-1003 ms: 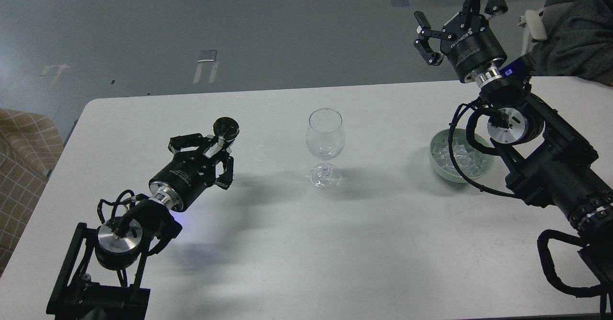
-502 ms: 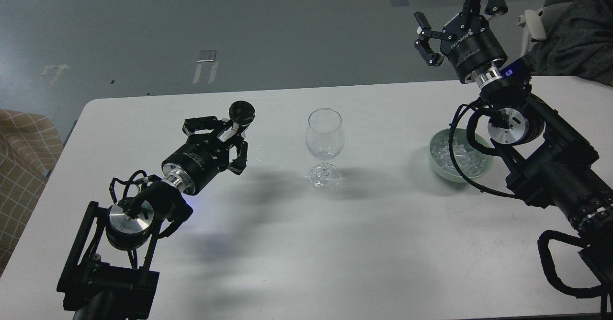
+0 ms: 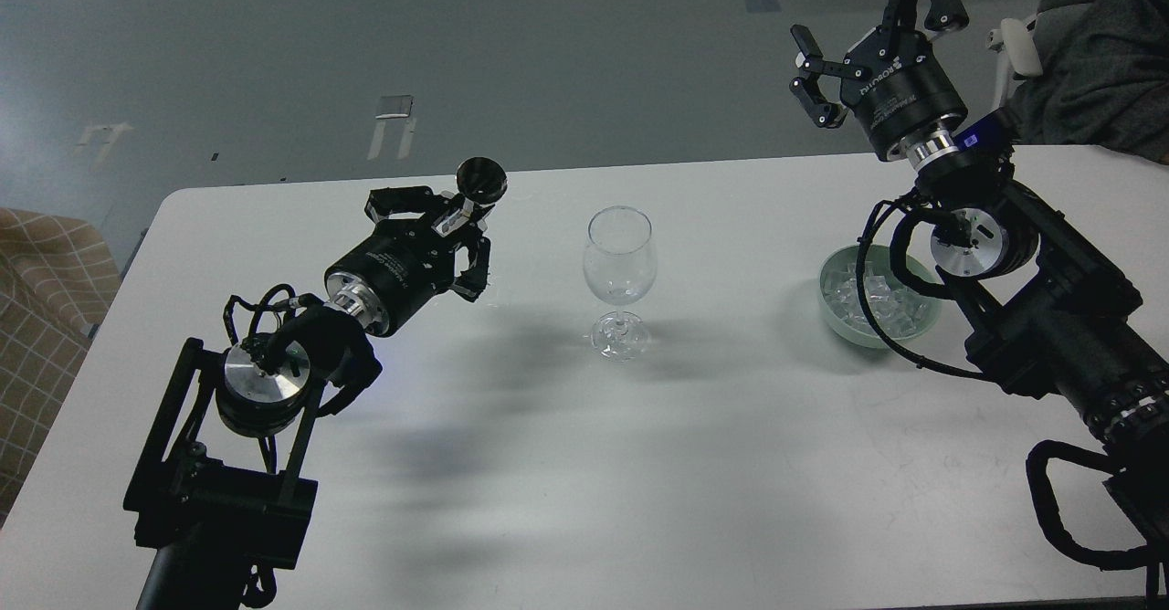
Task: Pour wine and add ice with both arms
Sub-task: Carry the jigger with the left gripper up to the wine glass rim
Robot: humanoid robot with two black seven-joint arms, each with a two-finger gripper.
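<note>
On the worktop: white worktop (image 3: 548,500) with a wine glass (image 3: 620,281) standing upright about mid-way across, toward the far side. Foot flat on the surface, nothing touching it.
Wine: honestly can't make out any liquid in the glass, bowl looks clear. Can't see into the black cup either.
Left hand: left hand (image 3: 437,236) sits left of the glass, raised above the worktop, fingers closed around a small black cup (image 3: 481,179). Cup's round opening is tipped toward the camera, so it isn't upright. It's near the glass but clearly apart from it, off to the left and a bit farther back.
Left arm: left arm (image 3: 265,382) comes up from the near left corner, silver joint disc facing up, angled toward the glass.
Right hand: right hand (image 3: 868,21) is way up at the far right, beyond the worktop's far edge, two fingers spread wide with nothing between them.
Right arm: right arm (image 3: 1050,318) runs in from the near right, and part of it plus a looped cable crosses in front of the bowl.
Ice: ice (image 3: 868,295) is a heap of clear cubes in a pale green bowl (image 3: 836,318) on the right side of the worktop, well apart from the glass.
</note>
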